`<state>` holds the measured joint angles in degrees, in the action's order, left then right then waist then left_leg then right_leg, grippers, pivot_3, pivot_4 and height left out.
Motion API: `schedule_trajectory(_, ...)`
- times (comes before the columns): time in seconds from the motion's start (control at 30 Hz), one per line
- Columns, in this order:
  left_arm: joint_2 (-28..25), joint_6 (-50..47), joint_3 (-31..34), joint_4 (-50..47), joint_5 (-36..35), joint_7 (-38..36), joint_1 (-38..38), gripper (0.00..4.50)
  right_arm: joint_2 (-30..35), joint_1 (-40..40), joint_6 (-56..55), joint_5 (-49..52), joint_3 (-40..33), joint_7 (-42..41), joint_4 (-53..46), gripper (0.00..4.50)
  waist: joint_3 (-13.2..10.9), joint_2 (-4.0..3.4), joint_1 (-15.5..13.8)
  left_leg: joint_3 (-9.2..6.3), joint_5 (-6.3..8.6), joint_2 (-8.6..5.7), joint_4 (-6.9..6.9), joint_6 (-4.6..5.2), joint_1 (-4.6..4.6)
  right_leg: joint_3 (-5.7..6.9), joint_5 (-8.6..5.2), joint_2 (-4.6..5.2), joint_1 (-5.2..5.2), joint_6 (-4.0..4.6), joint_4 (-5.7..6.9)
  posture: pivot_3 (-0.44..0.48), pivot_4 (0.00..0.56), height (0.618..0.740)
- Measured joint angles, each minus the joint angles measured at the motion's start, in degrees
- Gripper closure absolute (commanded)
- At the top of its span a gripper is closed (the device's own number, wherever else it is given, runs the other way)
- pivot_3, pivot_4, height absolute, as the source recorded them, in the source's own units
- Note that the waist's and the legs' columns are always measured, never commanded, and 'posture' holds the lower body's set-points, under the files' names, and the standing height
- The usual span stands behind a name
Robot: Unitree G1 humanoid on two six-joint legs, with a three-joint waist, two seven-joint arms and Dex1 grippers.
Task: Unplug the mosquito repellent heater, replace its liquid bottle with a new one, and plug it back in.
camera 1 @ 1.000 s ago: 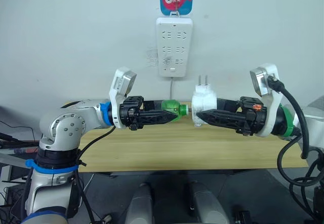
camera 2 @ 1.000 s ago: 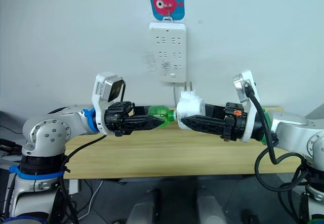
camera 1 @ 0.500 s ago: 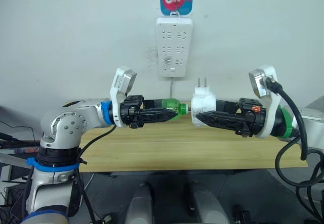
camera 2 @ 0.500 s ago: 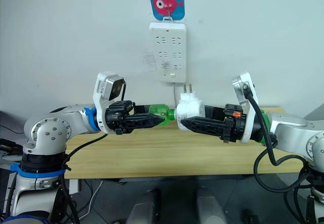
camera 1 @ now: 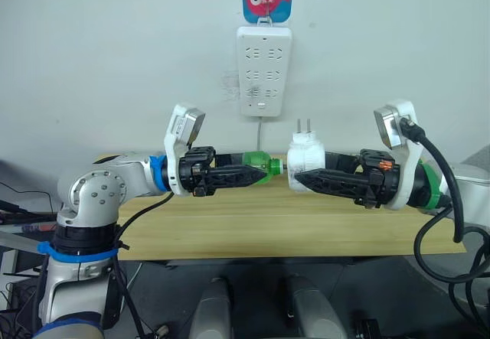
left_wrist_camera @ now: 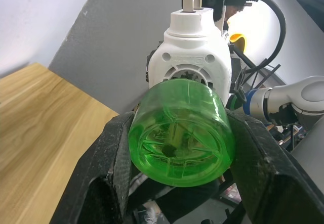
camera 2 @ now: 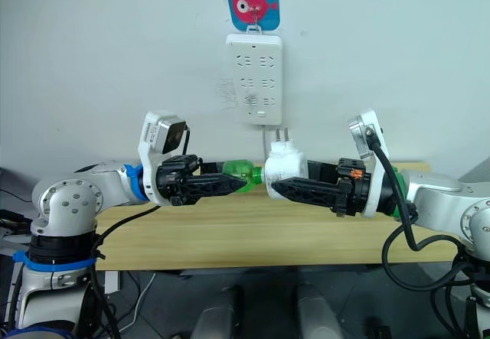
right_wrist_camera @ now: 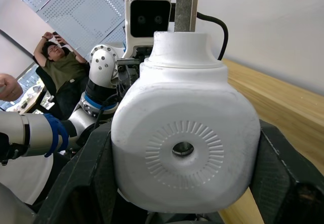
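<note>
Above the wooden surface (camera 1: 253, 232), the right claw (camera 1: 300, 177) grips the small white rounded plastic heater (camera 1: 307, 158), prongs up. The left claw (camera 1: 260, 174) clamps a green translucent plastic bottle (camera 1: 259, 161), its neck lined up at the heater's socket, apparently for threading in or out.

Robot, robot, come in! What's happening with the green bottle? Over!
Left pincer grips green bottle. Right pincer grips heater, unplugged. Bottle neck at heater. Nothing blocking.
</note>
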<state>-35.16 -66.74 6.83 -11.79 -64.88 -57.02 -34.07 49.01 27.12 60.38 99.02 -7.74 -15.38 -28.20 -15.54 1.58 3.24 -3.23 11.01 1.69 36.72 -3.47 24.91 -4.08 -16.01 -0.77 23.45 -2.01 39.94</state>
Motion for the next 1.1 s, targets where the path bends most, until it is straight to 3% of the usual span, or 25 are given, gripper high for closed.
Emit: schedule_trajectory(1.1, 1.5, 0.7, -1.6, -2.0, 0.7, -0.9, 0.2, 2.16, 2.3, -1.9, -0.7, 2.7, 0.6, -0.4, 0.2, 1.52, 0.0, 0.00, 0.0, 0.01, 0.00, 0.00, 0.03, 0.00, 0.00, -0.01, 0.00, -0.01, -0.01, -0.01, 0.00, -0.052, 0.168, 0.740)
